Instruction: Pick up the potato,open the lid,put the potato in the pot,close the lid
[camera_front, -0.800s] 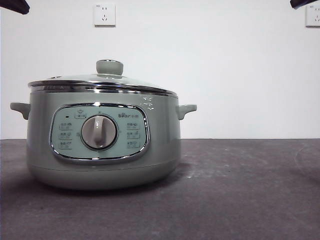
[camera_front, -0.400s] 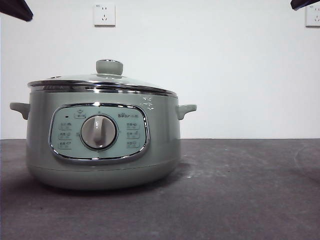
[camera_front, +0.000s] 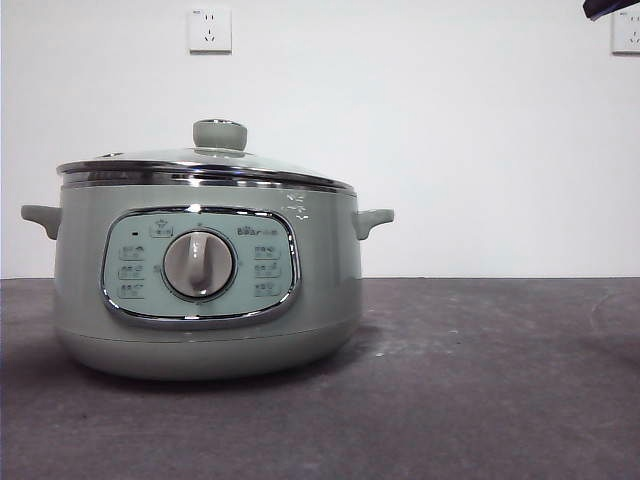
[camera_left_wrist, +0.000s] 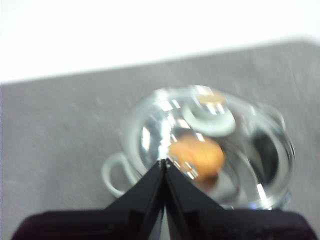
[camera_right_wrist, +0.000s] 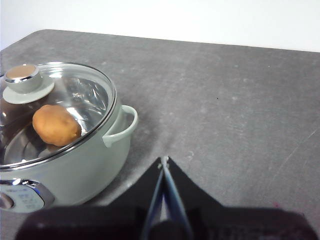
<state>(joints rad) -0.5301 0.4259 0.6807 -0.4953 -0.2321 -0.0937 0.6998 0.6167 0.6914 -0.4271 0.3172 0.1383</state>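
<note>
The left gripper (camera_left_wrist: 164, 162), shut and empty, has been withdrawn from the front view; the potato (camera_right_wrist: 56, 124) is seen under the closed lid (camera_front: 205, 165), so the task looks finished.

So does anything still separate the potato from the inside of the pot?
No. The potato already lies inside the pot, seen through the glass lid, which sits closed on the rim. Both grippers hang clear, empty.

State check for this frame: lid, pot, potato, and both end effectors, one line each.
Lid: on the pot, closed.
Pot: upright on the table, covered.
Potato: inside the pot, seen through the glass.
Left end effector: shut, empty, above the pot.
Right end effector: shut, empty, over bare table beside the pot.
</note>
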